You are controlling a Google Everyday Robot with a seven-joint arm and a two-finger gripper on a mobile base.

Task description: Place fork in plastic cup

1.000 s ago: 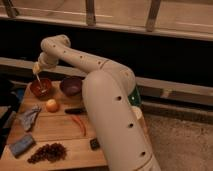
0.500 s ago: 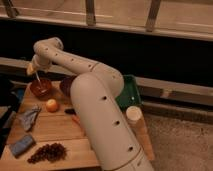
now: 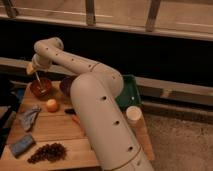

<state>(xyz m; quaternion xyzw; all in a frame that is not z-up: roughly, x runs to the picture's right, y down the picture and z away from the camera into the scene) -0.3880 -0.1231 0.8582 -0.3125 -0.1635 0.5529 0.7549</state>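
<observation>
My gripper [image 3: 33, 69] is at the far left of the wooden table, just above a brown bowl [image 3: 40, 88]. A thin pale fork [image 3: 37, 79] slants from the gripper down into that bowl; whether it is gripped does not show. The cream-white plastic cup [image 3: 134, 115] stands upright at the table's right edge, far from the gripper. My white arm [image 3: 95, 110] crosses the middle of the view between them.
A second dark bowl [image 3: 65, 86] sits half behind the arm. An orange [image 3: 52, 105], a grey cloth [image 3: 29, 118], a blue sponge [image 3: 21, 145] and a dark clump [image 3: 47, 152] lie on the table [image 3: 55, 132]. A green tray [image 3: 131, 92] sits at the back right.
The arm's elbow has shifted slightly to the left, and now fills the middle of the view. The gripper has stayed over the brown bowl.
</observation>
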